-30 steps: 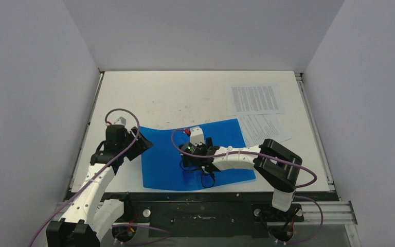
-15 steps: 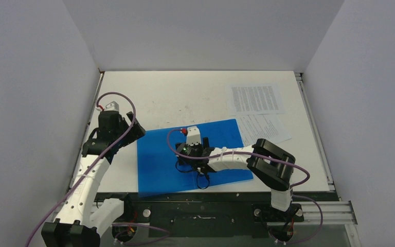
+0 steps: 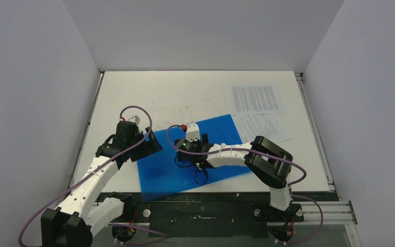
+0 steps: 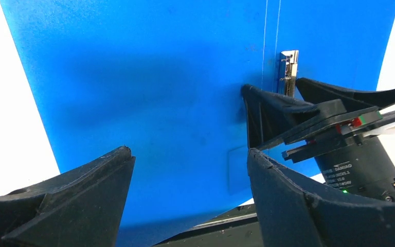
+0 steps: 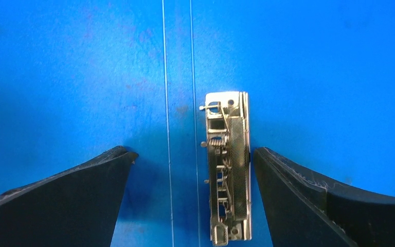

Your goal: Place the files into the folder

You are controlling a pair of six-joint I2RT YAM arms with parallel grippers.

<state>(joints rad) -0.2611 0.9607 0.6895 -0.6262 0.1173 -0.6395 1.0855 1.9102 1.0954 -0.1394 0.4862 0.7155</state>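
Note:
The blue folder [image 3: 221,146] lies open and flat at the near middle of the table. Its metal clip [image 5: 227,164] sits beside the spine creases and also shows in the left wrist view [image 4: 288,72]. My right gripper [image 3: 191,154] hangs open over the spine, with one finger on each side of the clip [image 5: 194,152]. My left gripper [image 3: 153,146] is open and empty over the folder's left flap [image 4: 189,153]. The two files, white printed sheets, lie at the back right: one [image 3: 255,99] farther back, the other [image 3: 265,126] next to the folder's right edge.
The folder's near edge reaches the table's front edge, above the dark frame rail [image 3: 211,197]. Grey walls close in the table on the left, back and right. My right gripper's body [image 4: 339,149] is close on the right in the left wrist view.
My left gripper moved off the folder's left edge, then moved right and nearer, over the left flap. The folder turned slightly and shifted left. My right gripper moved a little left with it.

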